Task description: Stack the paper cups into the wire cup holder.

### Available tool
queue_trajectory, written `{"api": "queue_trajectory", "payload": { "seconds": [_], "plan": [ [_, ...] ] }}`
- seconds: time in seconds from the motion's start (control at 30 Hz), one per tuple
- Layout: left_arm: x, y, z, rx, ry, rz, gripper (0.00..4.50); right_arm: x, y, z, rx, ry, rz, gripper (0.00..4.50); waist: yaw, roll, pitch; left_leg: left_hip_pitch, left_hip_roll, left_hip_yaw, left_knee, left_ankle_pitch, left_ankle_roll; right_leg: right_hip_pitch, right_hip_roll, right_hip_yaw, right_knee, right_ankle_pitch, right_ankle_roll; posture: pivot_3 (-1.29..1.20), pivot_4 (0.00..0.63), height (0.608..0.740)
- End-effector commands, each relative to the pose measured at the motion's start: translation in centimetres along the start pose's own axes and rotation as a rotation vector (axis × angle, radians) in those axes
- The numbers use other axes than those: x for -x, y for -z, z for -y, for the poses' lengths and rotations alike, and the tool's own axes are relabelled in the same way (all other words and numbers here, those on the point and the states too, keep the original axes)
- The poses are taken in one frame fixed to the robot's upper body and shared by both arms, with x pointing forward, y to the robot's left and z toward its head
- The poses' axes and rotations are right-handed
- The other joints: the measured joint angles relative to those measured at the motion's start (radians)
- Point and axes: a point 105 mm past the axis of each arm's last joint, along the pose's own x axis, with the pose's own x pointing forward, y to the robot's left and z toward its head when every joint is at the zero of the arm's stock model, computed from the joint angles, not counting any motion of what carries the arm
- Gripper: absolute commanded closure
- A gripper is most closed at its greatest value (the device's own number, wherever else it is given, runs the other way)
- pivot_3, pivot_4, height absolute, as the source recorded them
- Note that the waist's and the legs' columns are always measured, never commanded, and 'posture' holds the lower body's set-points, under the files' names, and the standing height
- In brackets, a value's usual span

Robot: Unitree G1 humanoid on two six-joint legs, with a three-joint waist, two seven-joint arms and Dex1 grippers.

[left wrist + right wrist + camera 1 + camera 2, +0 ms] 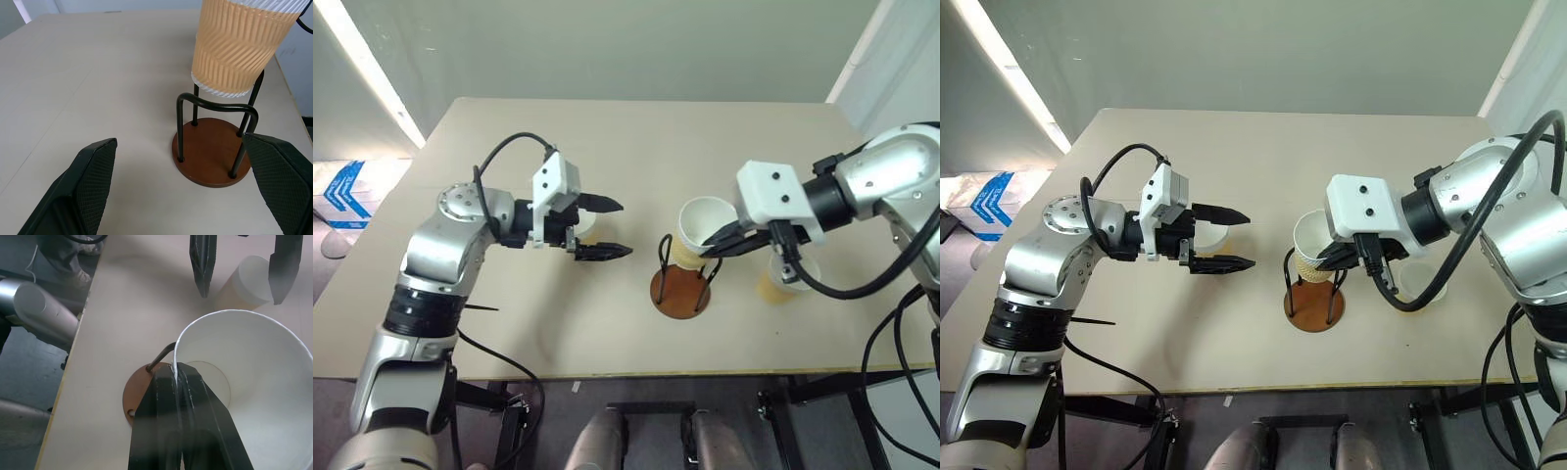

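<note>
The right gripper (178, 382) pinches 1 paper cup's (703, 227) rim (tilted) over the wire cup holder (681, 291). The left gripper (604, 228) gapes empty nearby, 1 cup (244, 281) behind it, another (785, 279) beneath the right wrist.

Head pair: you are looking down and forward over the table (607, 147).
Left wrist: you are looking low across the tabletop, close to the wire cup holder (212, 147).
Right wrist: you are looking steeply down, sharing that holder.
</note>
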Motion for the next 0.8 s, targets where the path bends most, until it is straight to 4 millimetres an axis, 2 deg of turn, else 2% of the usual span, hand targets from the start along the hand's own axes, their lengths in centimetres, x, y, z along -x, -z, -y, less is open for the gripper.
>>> {"api": "queue_trajectory", "payload": {
  "seconds": [0.03,0.17,0.27,0.53,0.63,0.8],
  "plan": [
    [0.5,-1.1,0.0,-0.042,-0.012,0.020,0.00,0.0,0.5,0.1,0.021,0.018,-0.020,4.48,0.000,0.000,0.000,0.000,0.000,0.000,0.000,0.000,0.000,0.000,0.000,0.000,0.000,0.000,0.000,0.00,0.150,0.740],
    [0.5,-1.0,0.0,-0.043,-0.018,0.017,0.00,-0.7,1.5,0.1,0.014,0.023,-0.043,4.48,0.000,0.000,0.000,0.000,0.000,0.000,0.000,0.000,0.000,0.000,0.000,0.000,0.000,0.001,0.001,0.00,0.150,0.740],
    [0.6,-0.9,0.0,-0.043,-0.022,0.014,0.00,-0.8,1.6,0.1,0.013,0.022,-0.045,3.83,0.000,0.000,0.000,0.000,0.000,0.000,0.000,0.000,0.000,0.000,0.000,0.000,0.000,0.001,0.001,0.00,0.150,0.740],
    [0.5,-0.9,-0.1,-0.046,-0.033,0.012,0.00,-0.8,1.2,0.8,0.014,0.096,-0.018,1.19,0.000,0.000,0.000,0.000,0.000,0.000,0.000,0.000,0.001,0.000,0.000,0.000,0.000,0.001,0.001,0.00,0.150,0.740],
    [0.4,-1.0,-0.1,-0.054,-0.034,0.015,0.00,0.5,0.5,1.7,-0.024,0.177,0.020,0.14,0.000,0.000,0.000,0.000,0.000,0.000,0.000,0.000,0.001,0.000,0.000,0.000,0.000,0.001,0.001,0.00,0.150,0.740],
    [0.5,-1.4,0.0,-0.065,-0.028,0.036,0.00,3.6,1.9,1.0,-0.113,0.269,-0.018,0.06,0.009,0.000,0.000,-0.002,0.000,0.000,0.000,0.000,0.001,0.000,0.000,0.000,-0.001,0.001,0.002,0.00,0.150,0.740]
  ]
}}
